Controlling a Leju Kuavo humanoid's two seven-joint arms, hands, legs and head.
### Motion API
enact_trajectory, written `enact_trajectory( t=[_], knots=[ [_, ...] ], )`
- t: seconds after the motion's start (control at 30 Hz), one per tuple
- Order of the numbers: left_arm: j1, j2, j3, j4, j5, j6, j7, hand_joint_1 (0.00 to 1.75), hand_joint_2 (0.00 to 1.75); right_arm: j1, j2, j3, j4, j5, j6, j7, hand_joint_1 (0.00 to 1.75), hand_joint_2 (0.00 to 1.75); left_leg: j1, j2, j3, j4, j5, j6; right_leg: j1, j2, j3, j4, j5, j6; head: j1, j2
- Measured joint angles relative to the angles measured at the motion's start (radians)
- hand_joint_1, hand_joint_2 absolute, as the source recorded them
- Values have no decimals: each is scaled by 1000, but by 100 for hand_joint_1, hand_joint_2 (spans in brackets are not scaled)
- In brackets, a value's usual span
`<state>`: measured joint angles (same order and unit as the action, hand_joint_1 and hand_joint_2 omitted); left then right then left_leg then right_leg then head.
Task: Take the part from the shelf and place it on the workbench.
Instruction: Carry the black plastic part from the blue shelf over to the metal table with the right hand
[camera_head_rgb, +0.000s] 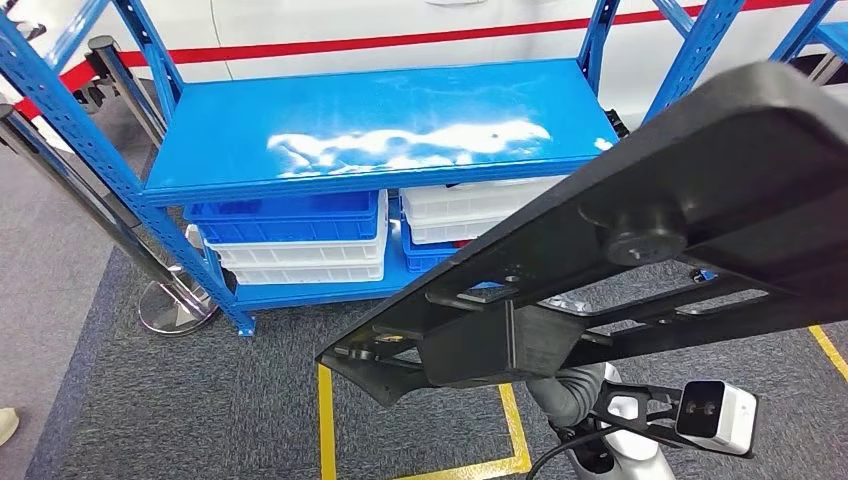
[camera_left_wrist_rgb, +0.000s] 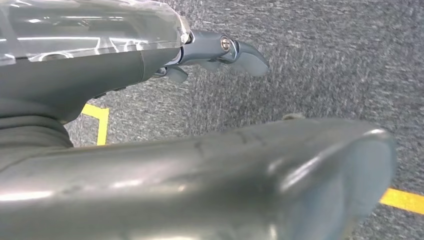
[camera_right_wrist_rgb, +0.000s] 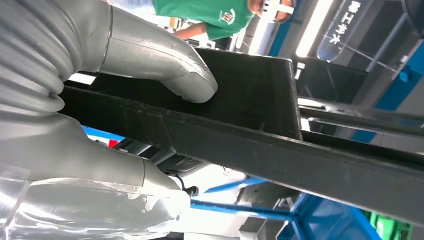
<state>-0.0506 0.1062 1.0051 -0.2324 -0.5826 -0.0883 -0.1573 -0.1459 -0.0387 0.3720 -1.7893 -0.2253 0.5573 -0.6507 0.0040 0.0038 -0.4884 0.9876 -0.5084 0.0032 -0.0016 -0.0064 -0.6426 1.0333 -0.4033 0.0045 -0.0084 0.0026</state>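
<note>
A: Head view, item one: a long black part (camera_head_rgb: 640, 200) is stretching slantwise across the picture, from low centre up to the right edge, and it is hanging above the grey carpet (camera_head_rgb: 200, 400), well clear of the blue shelf (camera_head_rgb: 380, 125).

B: Is anything lying on that shelf?

A: Its top board is showing bare blue with glare. Underneath, blue and white trays (camera_head_rgb: 300, 235) are sitting stacked on the lower level. Yellow floor lines (camera_head_rgb: 326, 420) are running over the carpet, and a chrome post base (camera_head_rgb: 175, 305) is standing by the shelf's left leg. The right arm's wrist camera (camera_head_rgb: 715, 412) is showing under the part.

B: Left wrist view next?

A: The left hand (camera_left_wrist_rgb: 220, 50) is hanging over the carpet (camera_left_wrist_rgb: 325, 60) with nothing in it. Its fingers (camera_left_wrist_rgb: 247, 56) are bending slightly and not pressing together; the thick thumb (camera_left_wrist_rgb: 225, 180) is standing apart from them in the foreground. A yellow floor line (camera_left_wrist_rgb: 402, 200) is crossing beside it.

B: And the right wrist view?

A: The right hand (camera_right_wrist_rgb: 90, 110) is gripping the part (camera_right_wrist_rgb: 260, 130). Its thumb (camera_right_wrist_rgb: 165, 62) is pressing on one face of the black beam and the hand's lower section is bearing on the opposite face. Behind, a person in a green shirt (camera_right_wrist_rgb: 205, 12) is standing, and blue shelf struts (camera_right_wrist_rgb: 240, 207) are crossing the background.
</note>
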Motion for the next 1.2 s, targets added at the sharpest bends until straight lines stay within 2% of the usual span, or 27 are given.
enact_trajectory(
  t=[0.03,0.07,0.13,0.17,0.2,0.23,0.27,0.3,0.37,0.4,0.43,0.5,0.53,0.57,0.63,0.67,0.7,0.73,0.77,0.8,0.87,0.9,0.97,1.03,1.1,1.17,1.2],
  knots=[
    [0,-2,0,0,1,-1,-1,0,0,-3,0,1,3,-1,0,2,175,175,2,2,-8,-3,11,6,-1,2,-10,20,-25,6,1,0],
    [-1,-4,1,0,3,-3,-2,0,0,-6,0,2,6,-2,0,5,175,175,5,3,-18,-6,23,12,-2,3,-24,58,-67,11,2,0],
    [-3,-8,5,0,6,-9,-4,0,0,-14,0,5,11,-7,0,12,175,175,5,5,-43,-3,43,19,-5,4,-57,175,-161,19,3,0],
    [-3,-10,8,0,6,-11,-4,0,0,-16,0,6,14,-10,2,15,175,175,4,5,-56,-1,51,19,-5,4,-65,226,-183,20,3,0],
    [-3,-12,11,0,6,-13,-5,0,0,-17,-1,8,17,-13,4,18,175,175,4,5,-69,2,59,19,-5,4,-61,253,-181,21,3,0],
    [-2,-15,14,0,6,-13,-4,0,0,-18,-1,9,20,-16,7,19,175,175,4,5,-82,6,66,18,-5,4,-41,247,-161,20,3,0],
    [-2,-18,16,0,6,-13,-3,0,0,-19,-1,11,23,-18,10,20,175,175,4,5,-93,9,72,16,-5,4,-5,206,-133,17,3,0],
    [-2,-20,17,0,6,-13,-2,0,0,-23,-1,13,25,-20,12,21,175,175,4,4,-102,13,77,14,-4,5,42,141,-112,12,3,0],
    [-1,-24,18,0,4,-11,-1,0,0,-29,-1,16,26,-21,13,21,175,175,2,4,-114,18,88,6,1,6,121,16,-104,0,3,0],
    [-1,-25,18,0,3,-8,1,0,0,-30,-1,17,26,-21,13,20,175,175,2,4,-118,17,94,0,5,6,139,-19,-109,-5,3,0],
    [0,-26,19,0,1,-4,2,0,0,-30,-1,17,26,-21,13,18,175,175,2,4,-120,15,102,-6,7,6,143,-32,-109,-9,3,0],
    [3,-26,21,0,-3,2,6,0,0,-28,-2,17,26,-18,13,11,175,175,1,3,-127,13,105,-18,3,4,135,-42,-94,-21,3,0],
    [5,-26,22,0,-5,3,7,0,0,-26,-3,17,26,-16,13,7,175,175,1,2,-135,29,85,-22,0,2,129,-47,-85,-29,2,0],
    [7,-26,23,0,-7,3,8,0,0,-24,-4,17,26,-14,13,4,175,175,1,1,-149,66,49,-27,-4,0,121,-51,-75,-36,0,0],
    [10,-27,24,0,-12,2,9,0,0,-17,-6,17,26,-10,14,-2,175,175,5,1,-186,191,-45,-34,-3,-2,101,-49,-60,-44,-2,0],
    [10,-28,24,0,-15,1,9,0,0,-13,-7,17,26,-6,15,-4,175,175,7,1,-200,252,-74,-37,-2,-3,89,-46,-53,-44,-3,0],
    [10,-29,24,0,-18,1,9,0,0,-9,-8,17,26,-1,16,-5,175,175,8,1,-201,288,-78,-40,-2,-3,77,-41,-47,-44,-3,0],
    [10,-30,24,0,-22,0,9,0,0,-6,-9,17,25,4,16,-6,175,175,9,1,-187,291,-63,-41,-2,-3,65,-36,-42,-43,-3,0],
    [10,-31,24,0,-27,0,9,0,0,-4,-10,17,24,9,15,-6,175,175,10,1,-153,253,-33,-41,-3,-3,54,-30,-39,-41,-3,0],
    [10,-31,24,0,-31,0,9,0,0,-2,-11,17,22,14,14,-7,175,175,11,1,-109,191,-5,-41,-3,-2,44,-24,-36,-38,-3,0],
    [8,-32,24,0,-37,1,12,0,0,0,-13,17,14,25,12,-13,175,175,8,-1,-25,61,10,-34,-1,-1,29,-13,-30,-30,-2,0],
    [8,-33,24,0,-38,2,14,0,0,1,-13,17,9,31,12,-16,175,175,6,-2,-6,26,3,-30,0,-2,24,-10,-26,-24,-2,0],
    [8,-35,24,0,-41,2,18,0,0,5,-16,17,0,39,12,-22,175,175,4,-2,-2,4,-2,-21,2,-1,18,-9,-15,-11,-2,0],
    [9,-38,24,0,-45,3,21,0,0,11,-21,16,-7,43,13,-26,175,175,9,3,-8,-2,9,-6,1,3,8,7,-28,1,-1,0],
    [9,-40,25,0,-46,6,24,0,0,16,-27,16,-11,46,16,-32,175,175,12,13,-15,-6,19,7,-2,6,-27,93,-90,9,1,0],
    [10,-41,25,0,-48,10,26,0,0,28,-31,15,-13,49,18,-38,175,175,11,23,-26,-3,25,13,-4,6,-80,228,-158,15,2,0],
    [11,-42,25,0,-48,14,27,0,0,36,-33,15,-13,52,19,-41,175,175,11,29,-30,-1,27,13,-5,6,-93,270,-170,16,2,0]
  ],
)
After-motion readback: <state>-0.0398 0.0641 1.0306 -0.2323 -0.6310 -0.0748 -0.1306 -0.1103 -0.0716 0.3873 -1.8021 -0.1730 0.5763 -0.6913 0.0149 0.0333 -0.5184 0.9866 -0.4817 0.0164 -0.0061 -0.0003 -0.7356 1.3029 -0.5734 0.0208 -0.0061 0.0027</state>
